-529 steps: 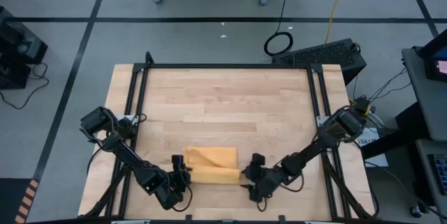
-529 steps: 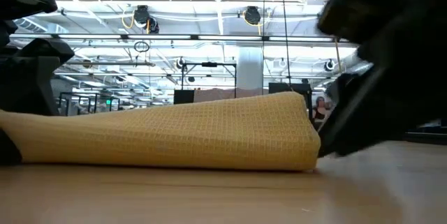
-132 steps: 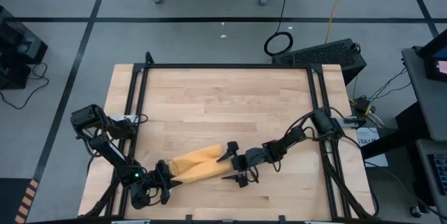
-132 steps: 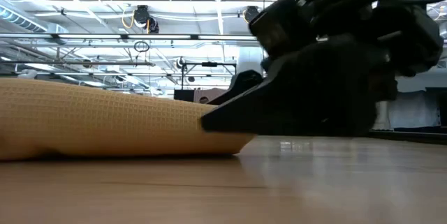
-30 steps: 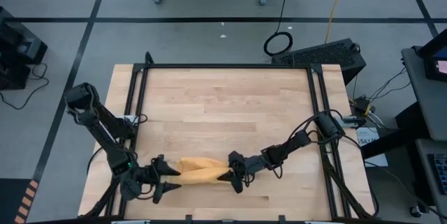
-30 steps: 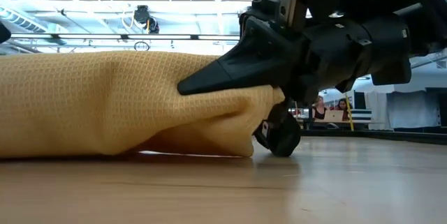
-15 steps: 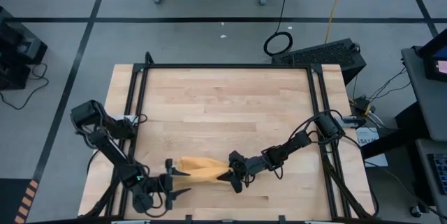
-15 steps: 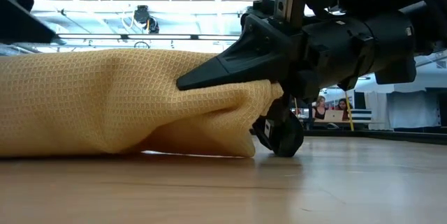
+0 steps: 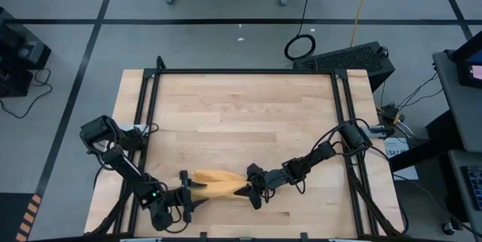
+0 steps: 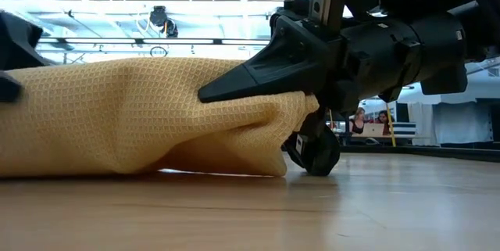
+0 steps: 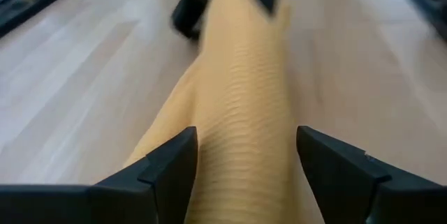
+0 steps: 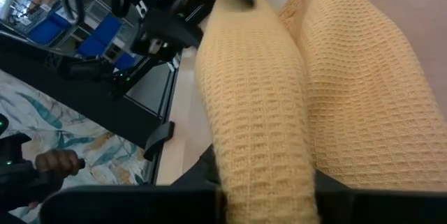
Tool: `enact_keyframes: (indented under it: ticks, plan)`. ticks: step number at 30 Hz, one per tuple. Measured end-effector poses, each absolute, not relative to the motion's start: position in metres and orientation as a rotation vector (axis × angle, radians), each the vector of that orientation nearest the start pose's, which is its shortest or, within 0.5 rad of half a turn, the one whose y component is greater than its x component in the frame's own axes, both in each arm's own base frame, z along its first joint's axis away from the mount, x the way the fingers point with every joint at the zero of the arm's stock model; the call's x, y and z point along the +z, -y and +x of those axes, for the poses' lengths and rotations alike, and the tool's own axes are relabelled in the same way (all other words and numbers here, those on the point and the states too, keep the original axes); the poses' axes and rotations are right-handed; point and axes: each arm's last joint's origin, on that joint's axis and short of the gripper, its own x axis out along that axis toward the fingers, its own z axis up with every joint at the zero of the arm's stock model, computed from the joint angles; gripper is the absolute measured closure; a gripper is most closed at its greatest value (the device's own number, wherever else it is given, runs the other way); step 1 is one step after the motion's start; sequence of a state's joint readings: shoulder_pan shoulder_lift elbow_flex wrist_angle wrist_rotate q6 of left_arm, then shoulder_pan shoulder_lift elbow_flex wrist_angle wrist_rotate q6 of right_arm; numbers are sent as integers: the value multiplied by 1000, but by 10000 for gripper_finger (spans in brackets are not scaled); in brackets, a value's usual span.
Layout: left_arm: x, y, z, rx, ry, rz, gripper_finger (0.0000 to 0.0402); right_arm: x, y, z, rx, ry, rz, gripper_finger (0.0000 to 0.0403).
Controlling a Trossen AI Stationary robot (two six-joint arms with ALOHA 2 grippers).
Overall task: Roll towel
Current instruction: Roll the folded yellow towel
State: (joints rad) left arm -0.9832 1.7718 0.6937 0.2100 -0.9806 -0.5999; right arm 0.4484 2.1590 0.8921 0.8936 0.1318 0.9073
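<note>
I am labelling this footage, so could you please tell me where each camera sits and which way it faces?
High view: overhead, straight down on the table; both arms, left gripper, right gripper.
Low view: tabletop height, level across; right gripper shut on the towel.
Left wrist view: on the left wrist, along the towel; own open fingers either side.
Right wrist view: on the right wrist, close on the towel.
All four share the towel.

bright overhead light | wrist views blurred | low view backlit
</note>
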Motion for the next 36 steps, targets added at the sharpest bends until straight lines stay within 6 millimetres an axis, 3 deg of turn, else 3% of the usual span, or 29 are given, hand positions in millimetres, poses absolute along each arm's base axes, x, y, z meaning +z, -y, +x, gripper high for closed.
enact_keyframes:
  ticks: [6, 11, 15, 19, 25, 30, 36]
  plan:
    - [100, 215, 187, 223, -579, 45, 203, 72, -164, 350, 128, -472, 779, 368]
    - [100, 215, 187, 193, -620, 17, 299, 72, -164, 350, 133, -474, 775, 365]
    - [102, 215, 189, 171, -665, -97, 374, 76, -165, 349, 189, -512, 736, 331]
    - [106, 217, 188, 154, -689, -207, 372, 88, -163, 340, 199, -649, 607, 270]
    - [115, 216, 188, 159, -670, -298, 344, 122, -155, 307, 61, -865, 352, 166]
    - [118, 214, 192, 144, -703, -356, 358, 156, -170, 290, -32, -722, 260, 118]
    - [118, 209, 199, 144, -748, -445, 360, 159, -199, 292, -32, -475, 153, 113]
